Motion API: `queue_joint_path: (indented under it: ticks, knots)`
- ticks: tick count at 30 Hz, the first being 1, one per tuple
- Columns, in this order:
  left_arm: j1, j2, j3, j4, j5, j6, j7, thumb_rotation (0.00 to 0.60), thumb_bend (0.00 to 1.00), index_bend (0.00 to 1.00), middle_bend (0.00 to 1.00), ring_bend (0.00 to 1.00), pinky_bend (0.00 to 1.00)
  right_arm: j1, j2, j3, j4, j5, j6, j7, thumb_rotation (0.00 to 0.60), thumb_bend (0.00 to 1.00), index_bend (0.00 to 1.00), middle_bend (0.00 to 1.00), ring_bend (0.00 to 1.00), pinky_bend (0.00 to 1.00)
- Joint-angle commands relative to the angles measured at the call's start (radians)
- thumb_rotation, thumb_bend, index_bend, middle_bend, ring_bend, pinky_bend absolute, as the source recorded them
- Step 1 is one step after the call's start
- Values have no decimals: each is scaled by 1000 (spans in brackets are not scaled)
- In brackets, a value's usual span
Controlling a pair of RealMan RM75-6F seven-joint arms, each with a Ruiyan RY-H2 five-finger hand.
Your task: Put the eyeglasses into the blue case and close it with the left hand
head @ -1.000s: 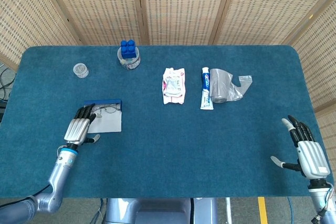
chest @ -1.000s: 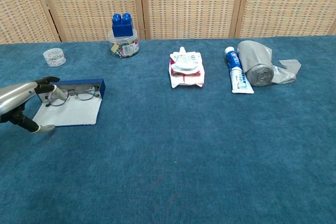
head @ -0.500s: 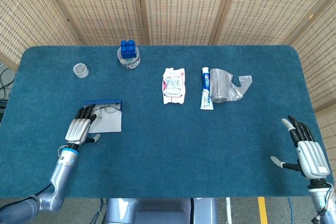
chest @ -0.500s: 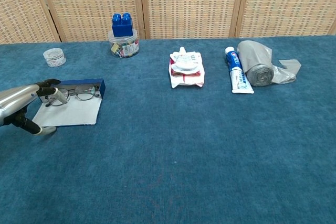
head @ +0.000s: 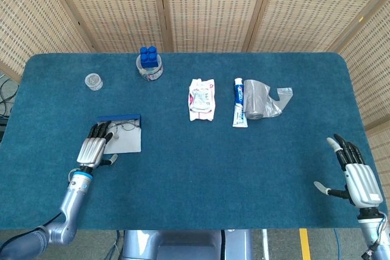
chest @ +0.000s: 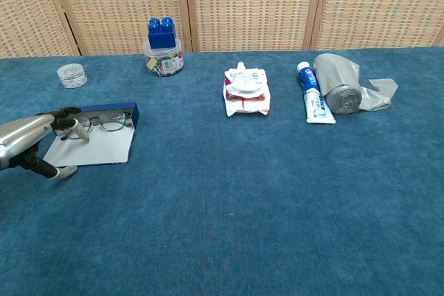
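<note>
The blue case lies open at the table's left, its white inner face turned up. The eyeglasses lie inside it against the blue back wall, and their lenses show plainly in the chest view. My left hand lies flat at the case's left edge with fingers stretched out. Its fingertips reach the left end of the glasses without gripping them. My right hand is held above the far right front of the table, fingers spread, holding nothing.
Along the back stand a small clear jar and a tub topped with blue blocks. A wipes pack, a toothpaste tube and a grey roll of bags lie mid-table.
My left hand has sunk a little, still at the glasses. The glasses and case have stayed put, and the right hand has not moved.
</note>
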Motion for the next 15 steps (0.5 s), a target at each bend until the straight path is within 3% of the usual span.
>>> queue_joint_path:
  ticks: [1, 6, 15]
  knots:
    - [0, -2, 0, 6, 2, -3, -5, 600, 392, 327, 0, 0, 0, 0, 0, -1, -1, -1, 0, 3, 600, 0, 0, 0, 0, 0]
    - [-1, -5, -2, 17, 8, -4, -15, 600, 480, 344, 0, 0, 0, 0, 1, -1, -1, -2, 0, 7, 600, 0, 0, 0, 0, 0]
    - [-20, 15, -30, 20, -5, -29, -27, 600, 538, 353, 0, 0, 0, 0, 2, -3, -1, -3, -1, 15, 600, 0, 0, 0, 0, 0]
